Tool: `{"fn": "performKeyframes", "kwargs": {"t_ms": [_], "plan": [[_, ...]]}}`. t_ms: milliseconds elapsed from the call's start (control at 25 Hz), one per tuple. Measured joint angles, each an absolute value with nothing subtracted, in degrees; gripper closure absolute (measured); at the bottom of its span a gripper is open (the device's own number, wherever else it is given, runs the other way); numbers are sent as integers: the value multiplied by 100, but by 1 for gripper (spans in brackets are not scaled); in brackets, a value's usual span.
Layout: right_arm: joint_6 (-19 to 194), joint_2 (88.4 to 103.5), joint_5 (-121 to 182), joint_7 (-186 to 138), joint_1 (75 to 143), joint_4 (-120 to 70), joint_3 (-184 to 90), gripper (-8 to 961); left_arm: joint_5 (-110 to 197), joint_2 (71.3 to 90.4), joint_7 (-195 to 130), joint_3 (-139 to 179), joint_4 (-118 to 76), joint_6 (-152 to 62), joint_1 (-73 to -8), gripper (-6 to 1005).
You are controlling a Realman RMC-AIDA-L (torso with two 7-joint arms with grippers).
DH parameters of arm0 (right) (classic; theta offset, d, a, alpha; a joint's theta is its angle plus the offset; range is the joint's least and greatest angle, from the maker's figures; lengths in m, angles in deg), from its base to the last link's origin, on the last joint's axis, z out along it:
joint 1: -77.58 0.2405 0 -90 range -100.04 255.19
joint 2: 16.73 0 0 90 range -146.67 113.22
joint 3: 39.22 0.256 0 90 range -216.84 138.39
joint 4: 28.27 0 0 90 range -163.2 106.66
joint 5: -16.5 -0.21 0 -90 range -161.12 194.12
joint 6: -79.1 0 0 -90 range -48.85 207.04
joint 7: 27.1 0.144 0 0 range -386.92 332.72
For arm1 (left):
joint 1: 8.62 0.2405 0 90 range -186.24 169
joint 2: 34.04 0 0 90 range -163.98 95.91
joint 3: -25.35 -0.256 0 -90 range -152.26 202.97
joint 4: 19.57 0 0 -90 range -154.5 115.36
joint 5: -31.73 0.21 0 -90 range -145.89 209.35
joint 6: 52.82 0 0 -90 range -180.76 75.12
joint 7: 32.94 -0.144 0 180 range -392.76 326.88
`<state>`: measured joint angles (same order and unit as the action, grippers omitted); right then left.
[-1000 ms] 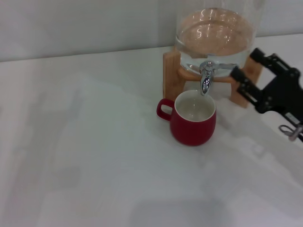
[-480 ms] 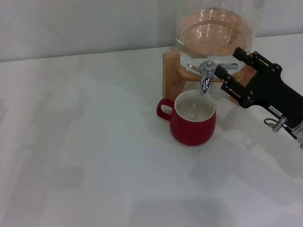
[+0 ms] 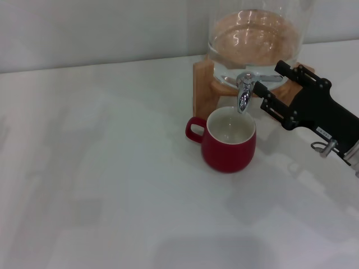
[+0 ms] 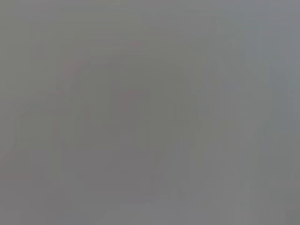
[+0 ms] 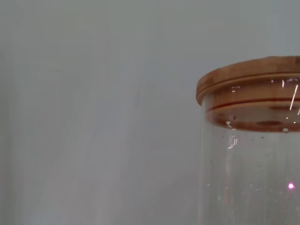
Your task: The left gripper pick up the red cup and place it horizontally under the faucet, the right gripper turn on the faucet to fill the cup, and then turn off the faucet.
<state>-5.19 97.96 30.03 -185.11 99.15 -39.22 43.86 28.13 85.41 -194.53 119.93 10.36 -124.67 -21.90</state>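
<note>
Head view: right gripper (image 3: 270,86), jaws spread, beside the faucet (image 3: 245,91) lever above the upright red cup (image 3: 229,140)

White tabletop (image 3: 112,185), plain matte surface, meets a pale wall at the back edge. Red cup (image 3: 229,141) stands upright on it, handle pointing to the robot's left, white inside showing. Just behind the cup the wooden stand (image 3: 203,89) sits on the table too, carrying the clear glass dispenser (image 3: 255,39); cup and stand nearly touching.
</note>
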Motion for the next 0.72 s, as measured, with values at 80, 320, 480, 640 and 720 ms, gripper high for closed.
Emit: {"fn": "performKeyframes", "kwargs": {"t_ms": [80, 320, 480, 640, 720], "plan": [[-517, 9797, 3003, -18512, 9903, -3919, 4383, 336, 2813, 8545, -19452, 11992, 1038, -12499, -2189, 166], [-555, 9775, 3003, -18513, 9843, -3917, 4375, 336, 2813, 8549, -19443, 11992, 1040, -12524, -2189, 173], [-616, 9737, 3003, -18509, 9811, -3916, 4313, 336, 2813, 8550, -19455, 11992, 1048, -12543, -2194, 178], [-645, 9712, 3089, -18480, 9803, -3917, 4289, 336, 2813, 8546, -19475, 11992, 1049, -12562, -2203, 187], [-646, 9702, 3182, -18474, 9803, -3920, 4288, 336, 2813, 8541, -19475, 11992, 1049, -12562, -2204, 200]]}}
